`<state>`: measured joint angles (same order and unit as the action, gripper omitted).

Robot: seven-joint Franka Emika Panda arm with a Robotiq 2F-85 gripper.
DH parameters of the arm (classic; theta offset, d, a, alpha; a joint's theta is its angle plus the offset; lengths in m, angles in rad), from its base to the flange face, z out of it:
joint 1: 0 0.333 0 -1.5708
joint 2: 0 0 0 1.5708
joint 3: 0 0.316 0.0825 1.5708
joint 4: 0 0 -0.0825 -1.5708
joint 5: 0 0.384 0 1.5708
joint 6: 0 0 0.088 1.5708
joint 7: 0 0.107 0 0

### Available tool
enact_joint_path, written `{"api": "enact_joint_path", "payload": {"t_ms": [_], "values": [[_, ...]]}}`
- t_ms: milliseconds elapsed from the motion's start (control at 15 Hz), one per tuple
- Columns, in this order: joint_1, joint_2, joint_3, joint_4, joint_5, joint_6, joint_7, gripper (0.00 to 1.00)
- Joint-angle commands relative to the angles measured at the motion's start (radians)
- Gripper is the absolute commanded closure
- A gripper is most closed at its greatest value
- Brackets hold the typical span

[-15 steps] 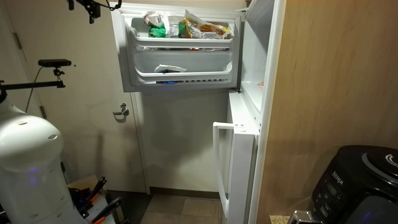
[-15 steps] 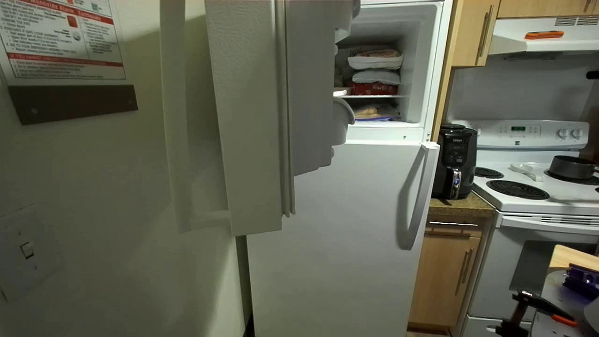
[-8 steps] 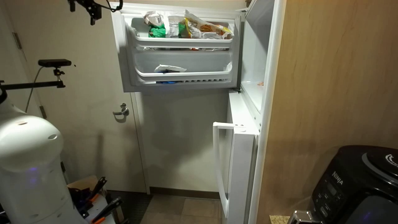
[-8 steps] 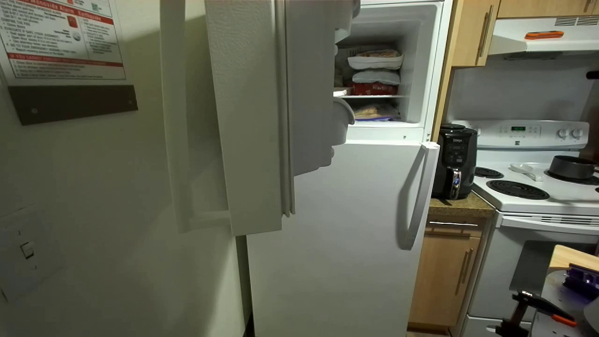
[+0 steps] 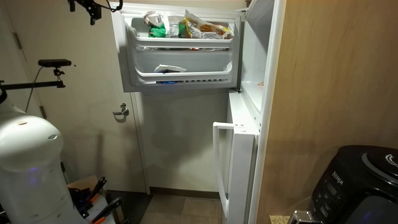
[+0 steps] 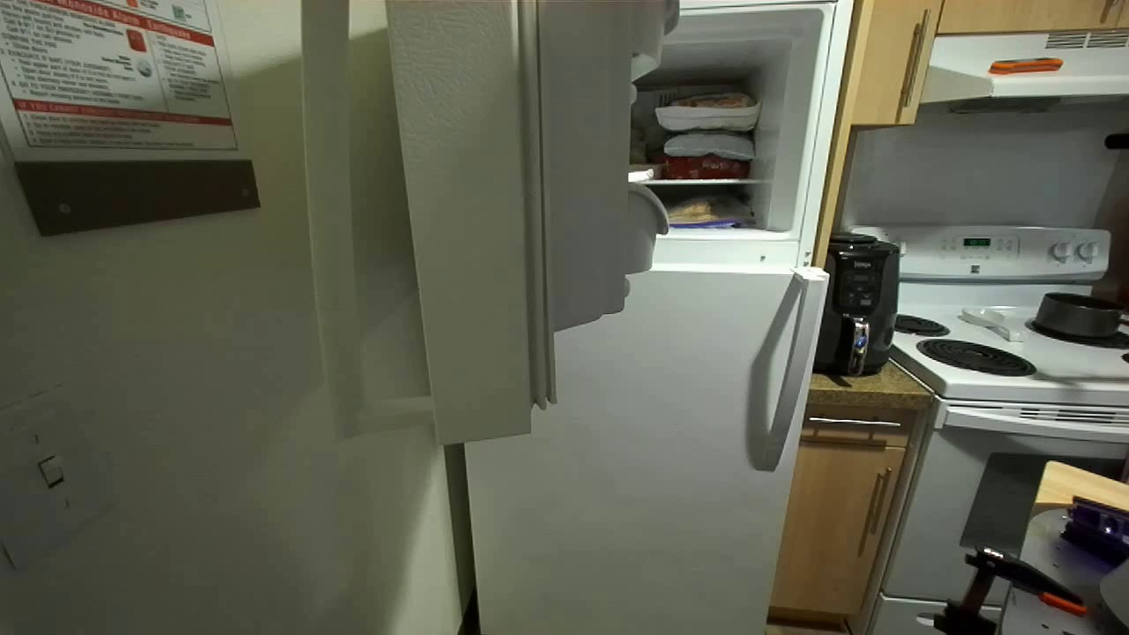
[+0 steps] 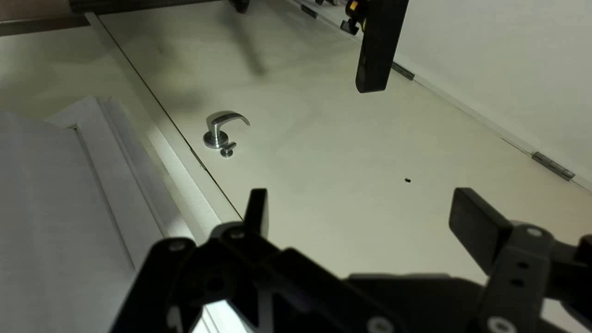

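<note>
My gripper stands wide open in the wrist view, with the pale room door showing beyond its black fingers. It touches nothing there. In an exterior view the gripper hangs at the upper left edge, close to the outer corner of the opened freezer door; how near in depth I cannot tell. Bags of food fill the door's upper bin, and a white packet lies in the lower one. The freezer compartment holds stacked trays and bags.
Below the freezer, the fridge door is closed, its handle jutting out. A black air fryer stands beside the stove. A camera on a bracket sits by the arm. Clamps lie around the base.
Over the last second the gripper has shifted very slightly right and down in an exterior view, then stayed put. The freezer door and its contents look the same.
</note>
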<state>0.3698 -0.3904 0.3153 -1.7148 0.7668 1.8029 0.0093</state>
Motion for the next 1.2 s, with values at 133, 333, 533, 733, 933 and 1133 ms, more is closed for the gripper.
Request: {"api": "enact_joint_path", "payload": {"t_ms": [133,333,533,733,933,1133], "values": [[-0.012,0.001,0.008,0.005,0.004,-0.004,-0.001,0.0],[-0.016,-0.001,0.012,-0.001,-0.004,0.004,0.006,0.0],[-0.024,0.002,0.016,-0.001,-0.017,0.017,0.005,0.0],[-0.029,0.008,0.018,-0.003,-0.012,0.03,0.0,0.0],[-0.027,0.031,0.024,0.002,-0.01,0.043,-0.01,0.0],[-0.022,0.072,0.036,0.028,-0.014,0.06,-0.015,0.0]]}}
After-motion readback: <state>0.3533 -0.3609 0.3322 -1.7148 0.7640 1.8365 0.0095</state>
